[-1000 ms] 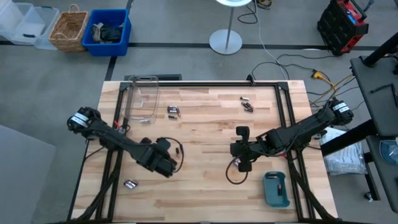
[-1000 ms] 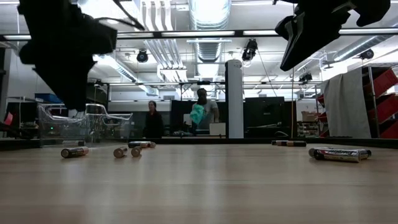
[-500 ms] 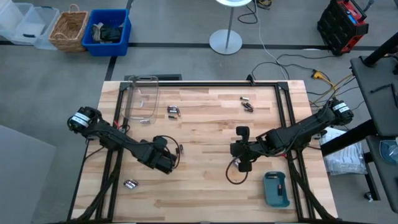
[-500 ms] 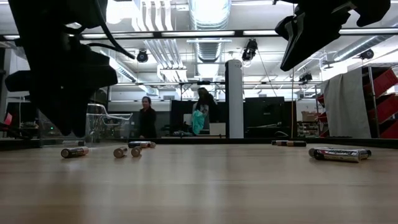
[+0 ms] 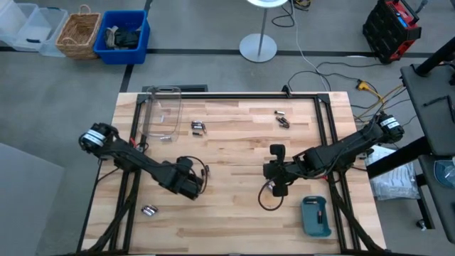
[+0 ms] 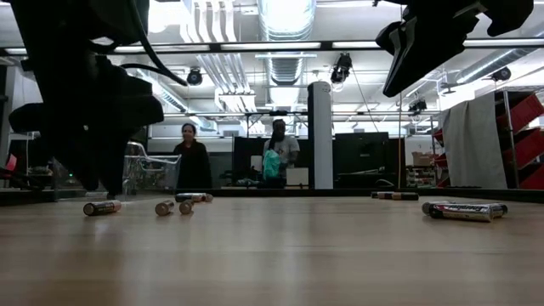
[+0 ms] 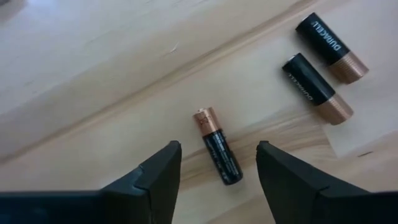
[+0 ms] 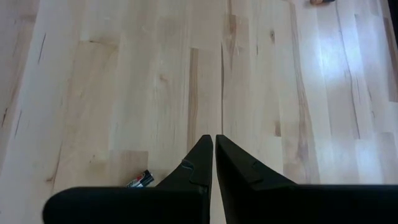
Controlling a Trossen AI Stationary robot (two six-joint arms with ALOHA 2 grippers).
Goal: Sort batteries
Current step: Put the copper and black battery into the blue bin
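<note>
Since a second ago the left gripper has slid a little toward 9 o'clock and sunk nearer the desk, its dark bulk lower in the low view; the person behind has walked on. The right gripper has not moved.

The left gripper hangs at about 8 o'clock on the desk, jaws spread wide and empty, straddling a slim battery that lies flat between its fingertips, long axis roughly in line with the fingers, coppery end pointing away from the wrist. Two stubbier batteries lie parallel nearby, coppery ends slanted the other way.

The right gripper waits near 5 o'clock, fingers pressed together, holding nothing.
</note>
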